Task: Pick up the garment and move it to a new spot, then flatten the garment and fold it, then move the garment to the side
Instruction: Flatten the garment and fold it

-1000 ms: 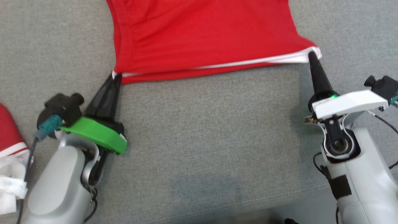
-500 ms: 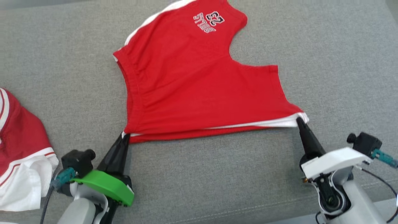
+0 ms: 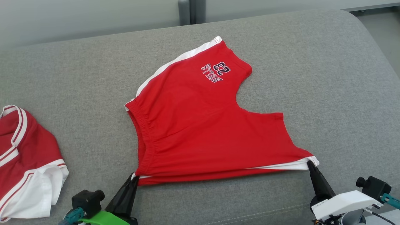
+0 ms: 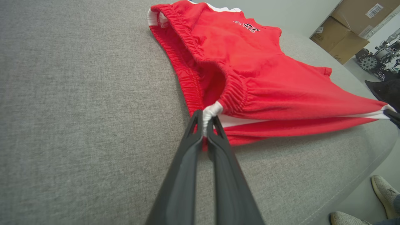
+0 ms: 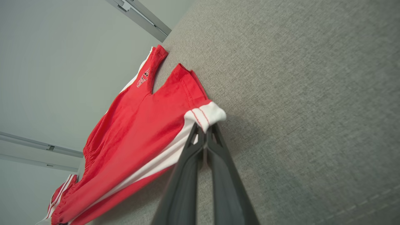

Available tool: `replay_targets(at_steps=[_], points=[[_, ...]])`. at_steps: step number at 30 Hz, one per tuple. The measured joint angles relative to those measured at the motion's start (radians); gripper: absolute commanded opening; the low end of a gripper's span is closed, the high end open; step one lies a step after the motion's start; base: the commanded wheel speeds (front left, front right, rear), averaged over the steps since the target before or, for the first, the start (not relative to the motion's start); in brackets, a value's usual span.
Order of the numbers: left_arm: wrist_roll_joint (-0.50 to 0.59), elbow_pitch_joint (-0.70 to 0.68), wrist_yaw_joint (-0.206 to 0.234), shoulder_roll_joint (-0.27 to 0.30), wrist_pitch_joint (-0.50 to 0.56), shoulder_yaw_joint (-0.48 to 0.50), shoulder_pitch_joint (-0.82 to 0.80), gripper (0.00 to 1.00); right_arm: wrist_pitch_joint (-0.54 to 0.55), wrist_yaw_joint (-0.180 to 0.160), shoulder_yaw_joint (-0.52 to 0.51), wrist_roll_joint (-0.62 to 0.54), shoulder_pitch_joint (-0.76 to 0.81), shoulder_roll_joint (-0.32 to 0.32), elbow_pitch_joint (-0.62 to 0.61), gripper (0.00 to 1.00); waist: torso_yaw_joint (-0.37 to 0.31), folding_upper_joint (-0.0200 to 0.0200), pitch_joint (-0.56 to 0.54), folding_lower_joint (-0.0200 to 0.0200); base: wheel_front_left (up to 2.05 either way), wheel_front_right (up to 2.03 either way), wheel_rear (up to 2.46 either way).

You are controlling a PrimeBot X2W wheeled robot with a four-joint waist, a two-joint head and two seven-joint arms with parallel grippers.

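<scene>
- The red shorts (image 3: pixel 200 131) are spread out around the middle of the grey couch cushion (image 3: pixel 78 78), number print at the far end.
- Left gripper (image 3: pixel 133 178) has its fingers clamped tight on the white corner of the elastic waistband, at the shorts' near-left.
- Right gripper (image 3: pixel 310 164) is pinching the white-striped hem corner at the near-right.
- The near edge is stretched taut between the two and lifted a bit off the cushion.
- Another red-and-white garment (image 3: pixel 28 162) sits well apart on the left.
</scene>
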Motion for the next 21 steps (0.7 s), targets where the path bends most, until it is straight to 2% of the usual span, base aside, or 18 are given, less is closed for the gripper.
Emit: replay_targets(at_steps=[6, 9, 11, 14, 16, 18, 19, 20, 21], points=[[0.031, -0.012, -0.001, 0.002, 0.0, -0.002, 0.002, 0.0, -0.012, 0.0, 0.015, -0.027, 0.0, -0.014, 0.002, 0.0, -0.007, 0.0, -0.01, 0.0, 0.0, 0.0, 0.0], [0.052, -0.009, -0.001, -0.003, 0.0, -0.009, 0.002, 0.23, -0.017, -0.001, 0.027, -0.067, -0.001, -0.031, 0.011, 0.0, -0.003, 0.0, -0.016, 0.0, 0.0, 0.0, 0.0], [0.057, -0.004, 0.001, -0.01, -0.002, -0.014, 0.002, 0.34, -0.024, -0.008, 0.025, -0.069, -0.005, -0.033, 0.013, 0.0, 0.0, 0.0, -0.013, 0.0, 0.0, 0.0, 0.0], [0.063, 0.016, 0.001, -0.009, -0.002, -0.01, 0.002, 0.36, -0.027, -0.021, 0.034, -0.1, -0.02, -0.048, 0.028, 0.01, 0.003, 0.0, -0.006, 0.0, 0.0, 0.0, 0.0], [0.069, 0.026, 0.001, -0.013, -0.002, -0.014, 0.002, 0.42, -0.027, -0.024, 0.048, -0.109, -0.041, -0.043, 0.036, 0.04, 0.003, 0.0, -0.001, 0.0, 0.0, 0.0, 0.0], [0.069, 0.026, 0.001, -0.02, -0.002, -0.014, 0.001, 0.42, -0.027, -0.028, 0.058, -0.12, -0.061, -0.04, 0.042, 0.13, 0.005, 0.0, 0.005, 0.0, 0.0, 0.0, 0.0], [0.069, 0.028, 0.001, -0.022, -0.002, -0.011, 0.001, 0.42, -0.027, -0.028, 0.065, -0.132, -0.069, -0.041, 0.048, 0.22, 0.006, 0.0, 0.006, 0.0, 0.0, 0.0, 0.0], [0.069, 0.029, 0.001, -0.024, -0.002, -0.007, 0.001, 0.45, -0.027, -0.029, 0.068, -0.139, -0.076, -0.041, 0.051, 0.37, 0.006, 0.0, 0.008, 0.0, 0.0, 0.0, 0.0], [0.069, 0.031, 0.001, -0.024, -0.002, -0.003, 0.0, 0.46, -0.027, -0.029, 0.076, -0.145, -0.081, -0.043, 0.055, 0.38, 0.006, 0.0, 0.008, 0.0, 0.0, 0.0, 0.0]])
